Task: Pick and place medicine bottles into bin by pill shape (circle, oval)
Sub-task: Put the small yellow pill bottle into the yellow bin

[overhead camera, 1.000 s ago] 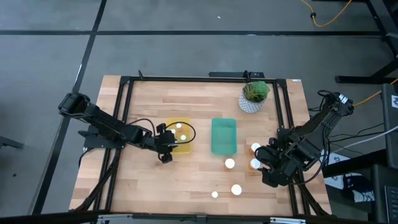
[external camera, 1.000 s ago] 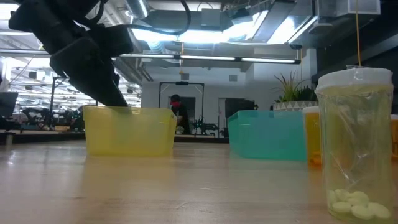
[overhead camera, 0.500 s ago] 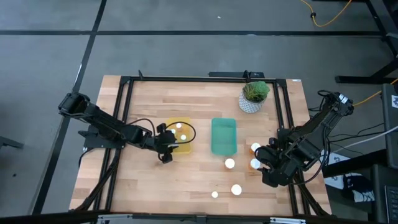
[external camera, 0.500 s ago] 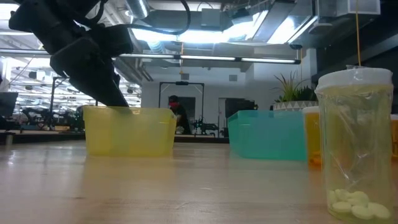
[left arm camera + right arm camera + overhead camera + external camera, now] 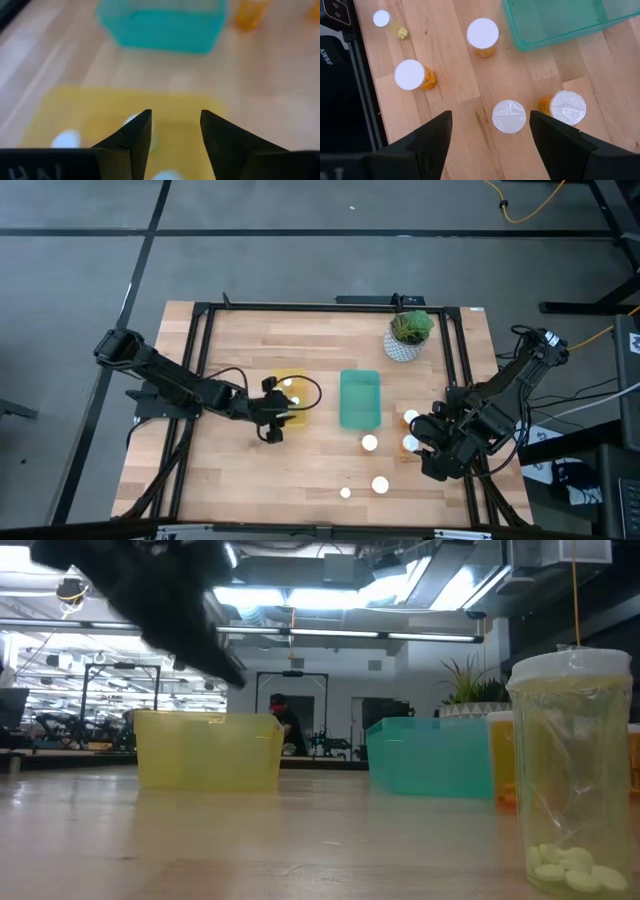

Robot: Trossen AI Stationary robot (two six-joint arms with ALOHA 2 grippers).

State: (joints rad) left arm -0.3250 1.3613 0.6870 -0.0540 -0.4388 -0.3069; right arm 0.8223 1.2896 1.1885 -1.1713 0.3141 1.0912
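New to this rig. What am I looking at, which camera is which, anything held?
Two dark robot arms work at a wooden table, sorting pill bottles into trays. One camera looks straight down, one sits at table height, and one rides on each wrist.

The left end effector hangs over the yellow tray, jaws open and empty; white-capped bottles already lie in that tray. The right end effector waits open over the loose bottles near the table's right edge, holding nothing. The green tray looks empty. A potted plant stands at the back.
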